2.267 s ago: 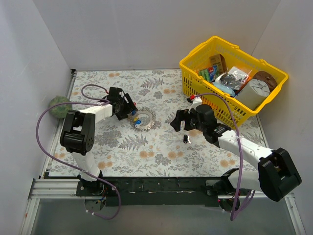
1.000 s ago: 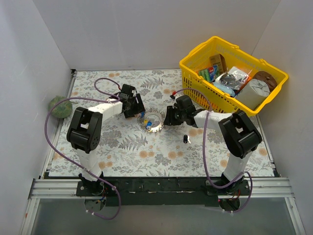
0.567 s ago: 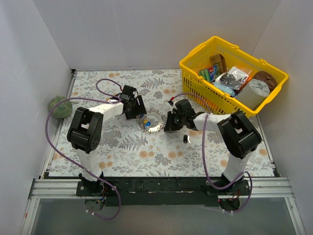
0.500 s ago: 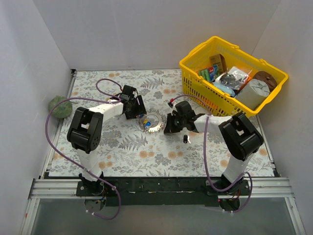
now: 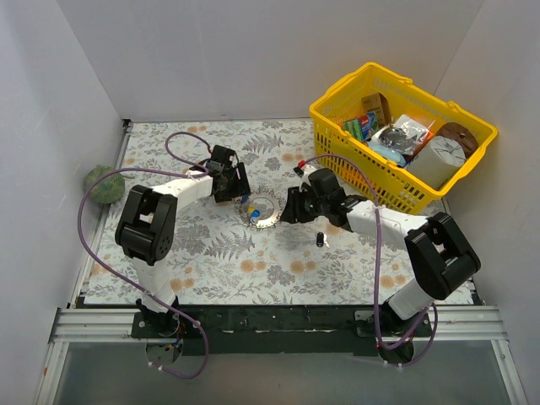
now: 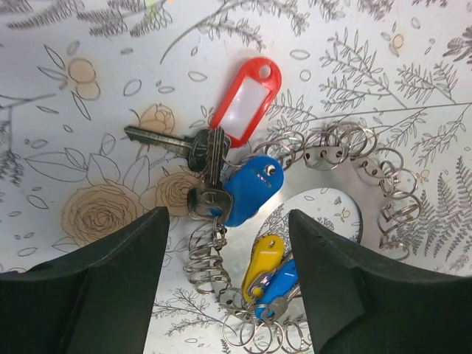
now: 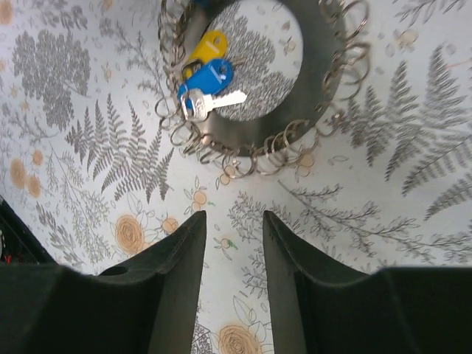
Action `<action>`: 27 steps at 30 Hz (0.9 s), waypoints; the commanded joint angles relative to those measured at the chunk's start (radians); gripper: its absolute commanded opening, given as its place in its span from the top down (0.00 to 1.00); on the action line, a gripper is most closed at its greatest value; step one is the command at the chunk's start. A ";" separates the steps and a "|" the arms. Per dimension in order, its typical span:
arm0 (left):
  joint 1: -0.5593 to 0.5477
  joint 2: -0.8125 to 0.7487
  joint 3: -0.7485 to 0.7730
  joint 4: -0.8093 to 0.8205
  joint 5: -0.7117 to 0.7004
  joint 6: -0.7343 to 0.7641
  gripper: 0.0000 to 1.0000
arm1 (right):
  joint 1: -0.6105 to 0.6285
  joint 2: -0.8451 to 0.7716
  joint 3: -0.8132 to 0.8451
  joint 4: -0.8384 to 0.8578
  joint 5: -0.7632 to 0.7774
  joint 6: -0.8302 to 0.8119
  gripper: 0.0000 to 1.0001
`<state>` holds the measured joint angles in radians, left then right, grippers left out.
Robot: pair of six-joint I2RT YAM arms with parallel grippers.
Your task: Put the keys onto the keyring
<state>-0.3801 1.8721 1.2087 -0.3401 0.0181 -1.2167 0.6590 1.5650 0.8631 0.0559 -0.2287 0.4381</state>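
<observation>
Mid-frame in the overhead view, the keyring (image 5: pixel 259 208) lies flat, keys (image 6: pixel 210 151) clustered at its left. The left gripper (image 6: pixel 227 243) and right gripper (image 7: pixel 233 243) flank it, both released, probably to steady it. A dark key (image 5: pixel 320 240) waits lower right.

The keyring (image 5: pixel 261 210) lies flat on the flowered worktop (image 5: pixel 219 266), a wide grey band (image 6: pixel 354 188) fringed all round with small wire loops. At its left side a red tag (image 6: pixel 247 92), a blue-headed key (image 6: pixel 251 190) and a dark metal key (image 6: pixel 166 140) fan outward over the rim. A yellow key (image 7: pixel 206 46) and a small blue key (image 7: pixel 209 76) lie inside the band. 1 small dark key (image 5: pixel 320 240) lies apart, to its right.
</observation>
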 commanded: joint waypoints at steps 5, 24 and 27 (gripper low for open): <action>-0.059 -0.048 0.123 -0.014 -0.156 0.103 0.36 | -0.104 0.027 0.057 0.021 0.005 -0.016 0.57; -0.057 -0.085 -0.037 -0.063 -0.184 0.000 0.39 | -0.101 0.277 0.318 0.030 -0.046 -0.097 0.82; -0.059 -0.080 -0.044 -0.065 -0.173 -0.014 0.39 | -0.058 0.303 0.379 -0.004 -0.014 -0.150 0.97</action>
<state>-0.4404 1.8526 1.1770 -0.3969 -0.1432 -1.1992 0.5438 1.8450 1.1446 0.0483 -0.2588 0.3626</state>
